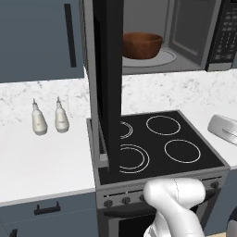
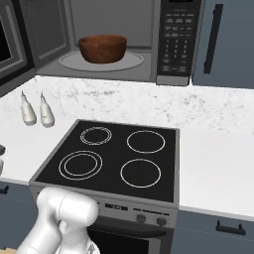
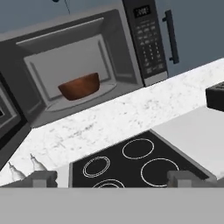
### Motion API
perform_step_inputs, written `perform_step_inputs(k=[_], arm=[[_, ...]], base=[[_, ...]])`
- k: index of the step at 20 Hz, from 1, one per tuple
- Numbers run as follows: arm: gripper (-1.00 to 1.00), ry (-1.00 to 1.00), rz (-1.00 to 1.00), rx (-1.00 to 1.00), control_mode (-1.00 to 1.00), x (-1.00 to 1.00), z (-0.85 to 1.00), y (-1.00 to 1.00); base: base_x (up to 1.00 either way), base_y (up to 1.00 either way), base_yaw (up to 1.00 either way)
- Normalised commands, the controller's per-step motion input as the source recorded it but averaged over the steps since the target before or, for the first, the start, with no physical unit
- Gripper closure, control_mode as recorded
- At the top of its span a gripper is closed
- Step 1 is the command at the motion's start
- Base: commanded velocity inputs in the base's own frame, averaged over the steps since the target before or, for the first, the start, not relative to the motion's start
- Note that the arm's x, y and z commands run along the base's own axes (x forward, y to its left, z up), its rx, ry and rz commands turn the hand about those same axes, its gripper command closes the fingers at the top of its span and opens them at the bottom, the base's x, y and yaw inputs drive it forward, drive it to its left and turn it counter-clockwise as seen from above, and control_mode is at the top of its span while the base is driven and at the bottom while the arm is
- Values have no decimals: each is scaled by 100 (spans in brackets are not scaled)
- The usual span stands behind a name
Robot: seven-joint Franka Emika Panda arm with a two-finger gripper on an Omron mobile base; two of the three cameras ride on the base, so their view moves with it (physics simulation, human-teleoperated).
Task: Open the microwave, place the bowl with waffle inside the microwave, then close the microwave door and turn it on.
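The microwave hangs above the stove with its cavity exposed. Its door is swung wide open to the left and stands edge-on in the left base view. The reddish-brown bowl rests upright on the glass turntable inside. The bowl's wall hides the waffle. My gripper is open with nothing between its fingers. It is held well back from the microwave, low over the front of the stove, looking up at the cavity.
A black four-ring stovetop lies below the microwave. Two pale bottles stand on the white counter to the left. A silver part of my hand shows at right. A blue-grey cabinet with a black handle adjoins the keypad.
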Motion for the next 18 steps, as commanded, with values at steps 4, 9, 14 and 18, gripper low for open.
perform_step_inputs(k=[4, 9, 14, 18], arm=[[-100, -3, -20, -20, -100, -78, 2, 89], [-100, -13, -10, -9, -100, -98, 0, 56], [-100, -6, -1, -14, -100, -37, 0, 80], [-100, -1, -6, -27, -100, 0, 0, 100]], base=[[0, 0, 0], [0, 0, 0], [0, 0, 0], [0, 0, 0]])
